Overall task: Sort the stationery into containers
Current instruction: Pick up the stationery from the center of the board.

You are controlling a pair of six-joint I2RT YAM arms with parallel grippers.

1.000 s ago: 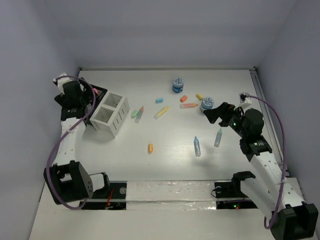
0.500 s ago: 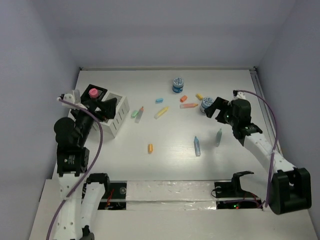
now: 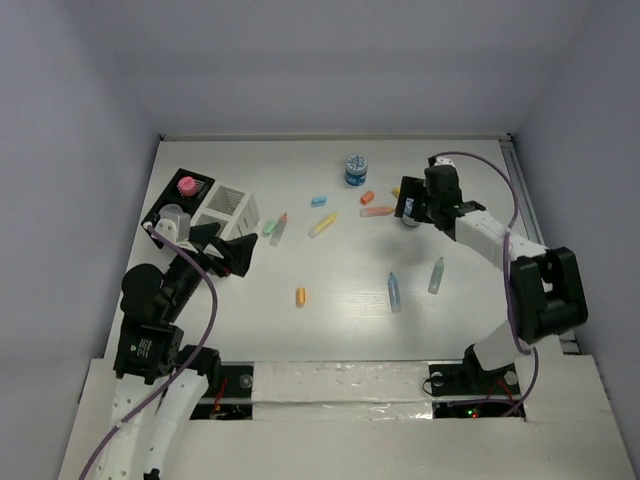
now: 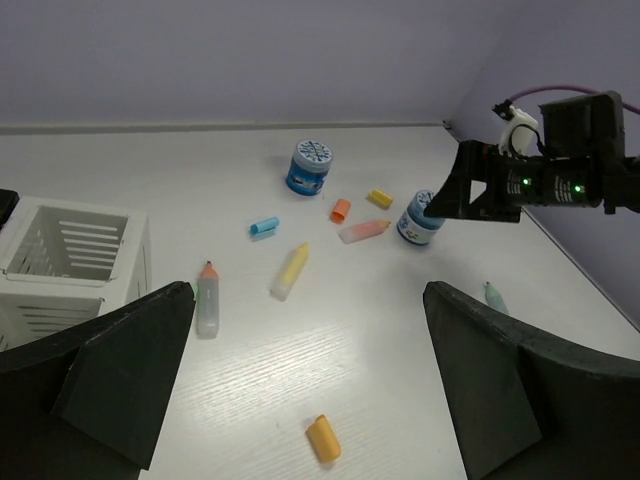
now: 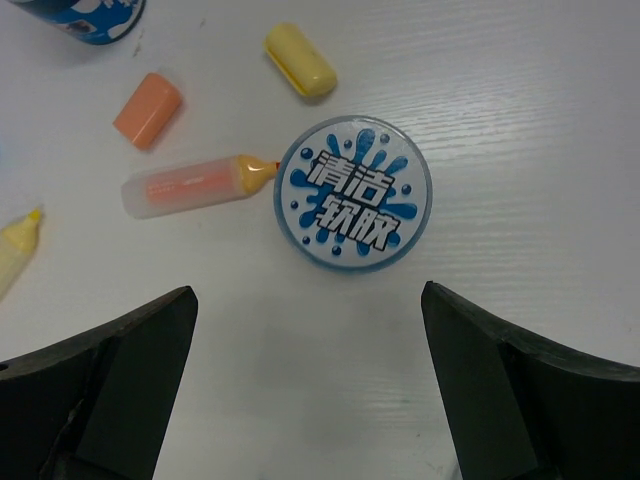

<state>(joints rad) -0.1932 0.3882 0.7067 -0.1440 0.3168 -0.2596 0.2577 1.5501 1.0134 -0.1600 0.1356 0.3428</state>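
tabletop [image 3: 330, 330]: white, carries everything.
black ribbed tray [image 3: 203, 182]: far left. one pink piece [image 3: 186, 185] lies in it.
white compartmented box [image 3: 228, 205]: against the tray's right side. left wrist view shows slatted walls in its near compartment.
left claw [image 4: 308, 290]: fingers wide apart, gripping nothing, held just in front of the box.
right claw [image 5: 306, 300]: fingers apart, hovering over the blue-lidded tub [image 5: 353, 193], not touching it.
that tub: upright, far right of the tabletop. second blue tub [image 3: 355, 170]: upright, farther back.
orange-tipped stick [image 5: 190, 185]: flat, long axis left-right in the right wrist view, tip touching the blue-lidded tub.
yellow stick [image 3: 322, 224]: flat, lying diagonally, mid-tabletop.
green stick [image 3: 278, 230]: near the box, orange end pointing away from the arms.
orange cap [image 5: 148, 110], yellow cap [image 5: 300, 60]: loose behind the blue-lidded tub.
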